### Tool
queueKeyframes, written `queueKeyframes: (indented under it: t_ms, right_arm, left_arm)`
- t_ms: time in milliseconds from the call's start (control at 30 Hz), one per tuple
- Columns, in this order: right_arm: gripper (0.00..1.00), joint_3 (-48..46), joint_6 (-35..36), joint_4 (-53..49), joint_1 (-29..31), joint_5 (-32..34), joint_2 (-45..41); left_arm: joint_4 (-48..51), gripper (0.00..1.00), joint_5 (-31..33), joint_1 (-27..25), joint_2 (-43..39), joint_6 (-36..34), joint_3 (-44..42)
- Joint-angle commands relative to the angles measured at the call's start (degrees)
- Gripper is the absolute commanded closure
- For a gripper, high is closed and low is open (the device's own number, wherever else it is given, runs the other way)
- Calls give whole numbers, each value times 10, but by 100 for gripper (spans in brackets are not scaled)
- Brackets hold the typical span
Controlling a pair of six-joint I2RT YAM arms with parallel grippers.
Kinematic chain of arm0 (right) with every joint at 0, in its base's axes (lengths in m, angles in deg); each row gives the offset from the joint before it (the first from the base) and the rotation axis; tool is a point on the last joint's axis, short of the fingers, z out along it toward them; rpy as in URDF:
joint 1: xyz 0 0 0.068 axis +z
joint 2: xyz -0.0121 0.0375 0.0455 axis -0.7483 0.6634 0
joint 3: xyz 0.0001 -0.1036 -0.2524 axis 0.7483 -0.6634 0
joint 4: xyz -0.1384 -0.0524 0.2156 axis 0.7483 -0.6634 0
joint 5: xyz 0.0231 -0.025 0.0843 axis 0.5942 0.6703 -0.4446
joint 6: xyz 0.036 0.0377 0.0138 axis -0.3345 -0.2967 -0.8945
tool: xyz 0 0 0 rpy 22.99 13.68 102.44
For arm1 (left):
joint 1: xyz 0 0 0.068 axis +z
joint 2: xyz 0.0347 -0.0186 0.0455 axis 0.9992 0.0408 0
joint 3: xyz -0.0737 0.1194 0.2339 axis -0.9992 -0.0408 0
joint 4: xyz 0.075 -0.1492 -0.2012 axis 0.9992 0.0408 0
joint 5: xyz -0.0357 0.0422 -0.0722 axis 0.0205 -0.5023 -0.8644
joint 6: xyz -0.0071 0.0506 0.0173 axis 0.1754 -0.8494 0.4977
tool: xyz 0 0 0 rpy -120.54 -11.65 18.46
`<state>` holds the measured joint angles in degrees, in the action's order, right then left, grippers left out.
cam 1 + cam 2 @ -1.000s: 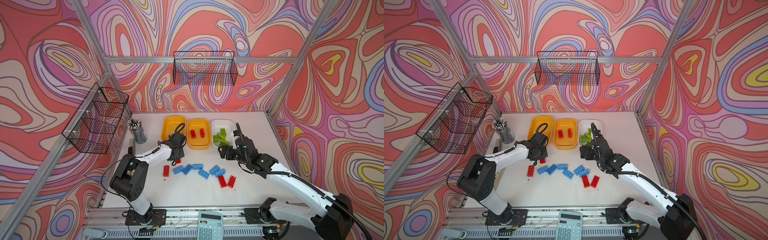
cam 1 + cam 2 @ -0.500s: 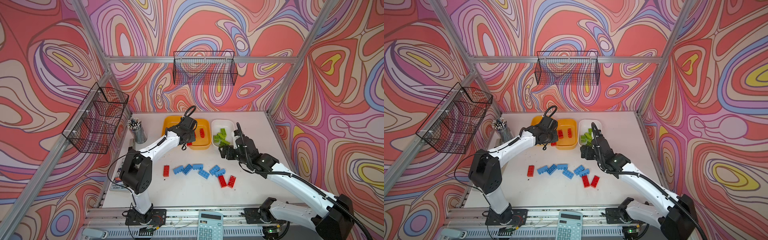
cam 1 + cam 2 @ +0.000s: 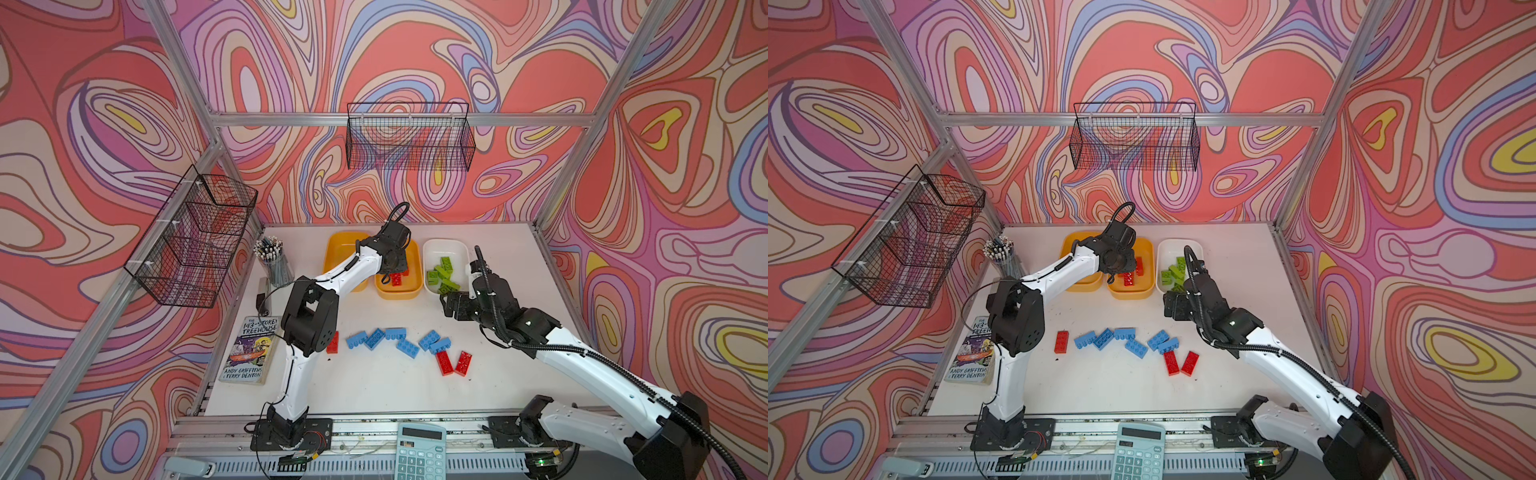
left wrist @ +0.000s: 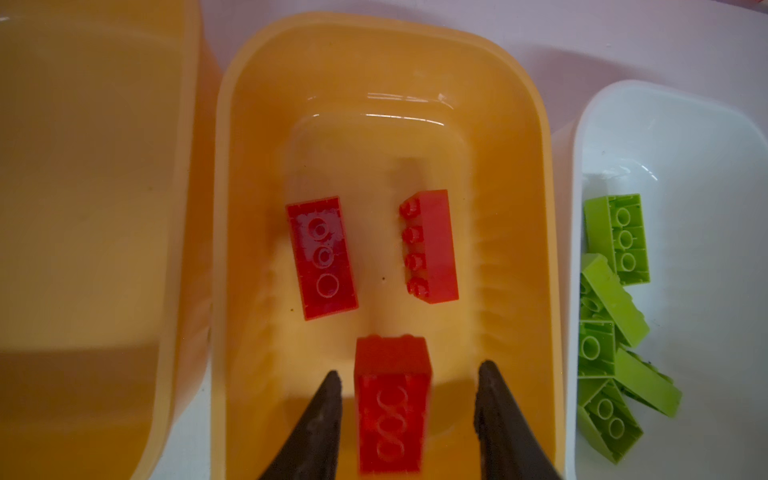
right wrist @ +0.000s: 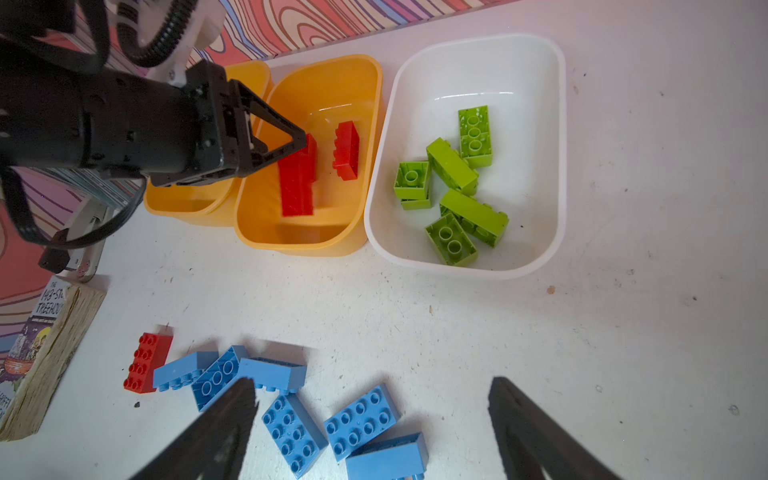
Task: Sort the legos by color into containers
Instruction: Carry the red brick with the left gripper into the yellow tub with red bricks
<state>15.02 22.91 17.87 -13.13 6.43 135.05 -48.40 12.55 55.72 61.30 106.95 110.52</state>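
Observation:
My left gripper hangs open over the middle yellow-orange tray. A blurred red lego sits between its fingers and touches neither. Two more red legos lie on that tray's floor. The left yellow-orange tray holds nothing I can see. Several green legos fill the white tray. On the table lie several blue legos and three red ones. My right gripper is open in front of the white tray, above the blue legos.
A book lies at the table's left edge, with a cup of pencils behind it. Black wire baskets hang on the back wall and the left wall. A calculator rests on the front rail.
The left arm swung from the table's left up over the middle tray with a red lego, then its jaws opened and let it go. The right arm stayed still.

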Motion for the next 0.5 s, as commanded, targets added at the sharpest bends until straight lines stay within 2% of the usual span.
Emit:
queueKeyframes:
  t_ms: [0, 67, 233, 467]
  right_arm:
    - [7, 12, 4, -16, 0, 14, -15]
    - [7, 13, 5, -20, 0, 16, -22]
    - [7, 8, -2, -26, 0, 32, -36]
    - [7, 1, -9, -20, 1, 2, -37]
  left_arm:
    - [32, 38, -21, -1, 20, -2, 35]
    - [32, 35, -25, -2, 18, -1, 37]
    - [17, 35, -14, -9, -36, -3, -7]
    - [-28, 34, 19, -11, -186, -2, -176]
